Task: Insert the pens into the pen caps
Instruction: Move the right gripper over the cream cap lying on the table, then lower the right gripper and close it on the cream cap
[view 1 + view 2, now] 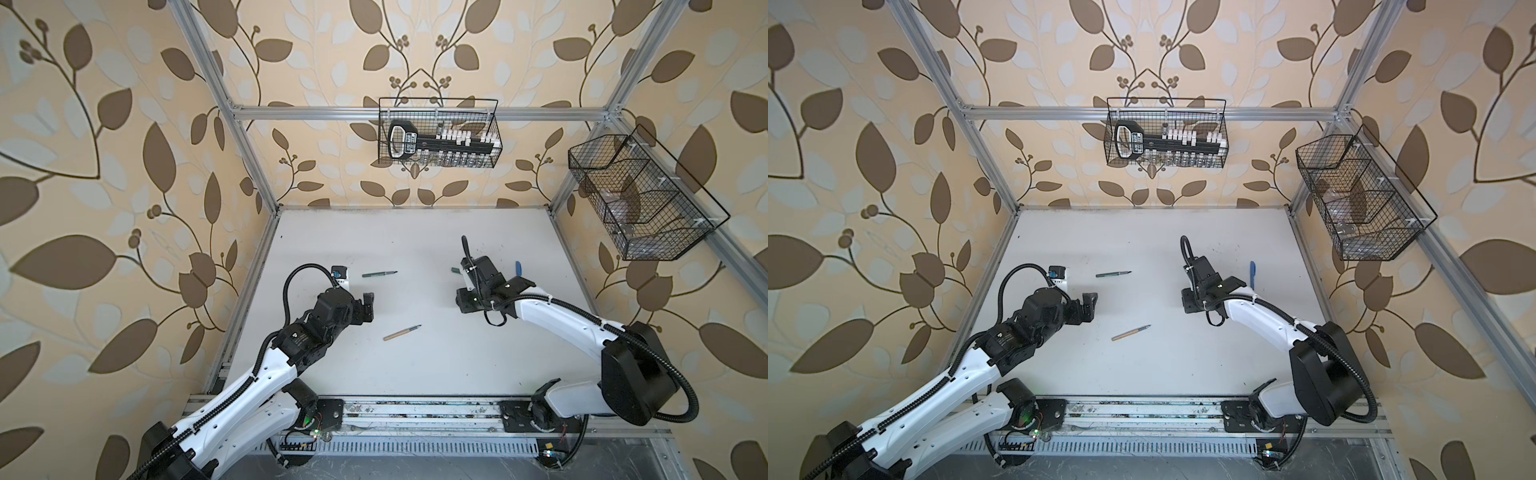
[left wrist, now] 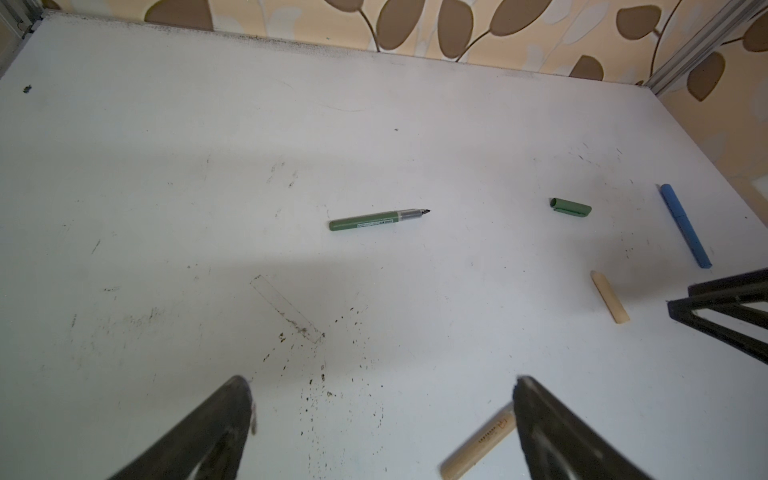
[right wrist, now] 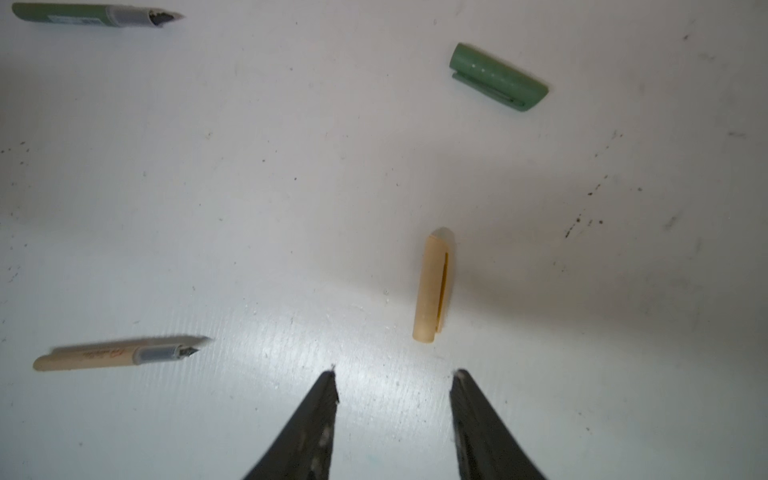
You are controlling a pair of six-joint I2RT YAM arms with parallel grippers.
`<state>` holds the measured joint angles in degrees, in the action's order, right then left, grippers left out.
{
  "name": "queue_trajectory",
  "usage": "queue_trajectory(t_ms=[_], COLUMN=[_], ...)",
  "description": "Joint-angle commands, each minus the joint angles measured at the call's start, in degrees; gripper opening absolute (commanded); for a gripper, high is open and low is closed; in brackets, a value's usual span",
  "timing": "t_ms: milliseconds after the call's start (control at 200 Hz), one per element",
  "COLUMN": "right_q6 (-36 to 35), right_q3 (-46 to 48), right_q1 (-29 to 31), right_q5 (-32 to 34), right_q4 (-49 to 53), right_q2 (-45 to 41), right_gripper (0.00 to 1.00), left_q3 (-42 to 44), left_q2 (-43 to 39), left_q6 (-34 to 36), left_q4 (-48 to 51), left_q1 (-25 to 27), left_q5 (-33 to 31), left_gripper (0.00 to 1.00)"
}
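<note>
1. Tan pen (image 1: pixel 402 333): nearest me, mid-table. Long axis slanted, nib to the right and slightly away. I cannot read the reddish barrel print. Bare board all round.
2. Left gripper (image 2: pixel 382 382): jaws wide apart, empty, near the tan pen's blunt end.
3. Right gripper (image 3: pixel 395 372): jaws apart, nothing between.
4. Tan cap (image 3: pixel 432 286): just ahead of the right gripper, clip showing.
5. Green pen (image 1: pixel 379 274): lying crosswise, nib toward the right arm. White label strip, print too small for me.
6. Green cap (image 3: pixel 498 77): beyond the tan cap, apart from it.
7. Blue pen (image 1: pixel 518 268): long axis running near to far, close to the right edge of the table (image 1: pixel 415 241). It looks capped to me
</note>
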<state>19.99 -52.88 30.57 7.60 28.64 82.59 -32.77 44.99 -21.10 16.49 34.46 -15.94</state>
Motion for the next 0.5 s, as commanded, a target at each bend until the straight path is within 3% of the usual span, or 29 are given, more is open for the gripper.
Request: queue_trajectory(t_ms=[0,495], right_q6=[2.68,0.42], right_q3=[-2.17,-10.21], right_q1=[0.52,2.48], right_q5=[7.42,10.11], right_q4=[3.42,5.45], right_q2=[3.38,17.19], right_gripper=[0.44,0.33], left_q3=[-0.01,0.96], left_q2=[-0.87,-1.44], left_q6=[0.94,1.06], left_q4=[-0.07,0.17], left_q1=[-0.09,-0.09], left_q5=[-0.94,-0.49], left_gripper=[0.99,0.99])
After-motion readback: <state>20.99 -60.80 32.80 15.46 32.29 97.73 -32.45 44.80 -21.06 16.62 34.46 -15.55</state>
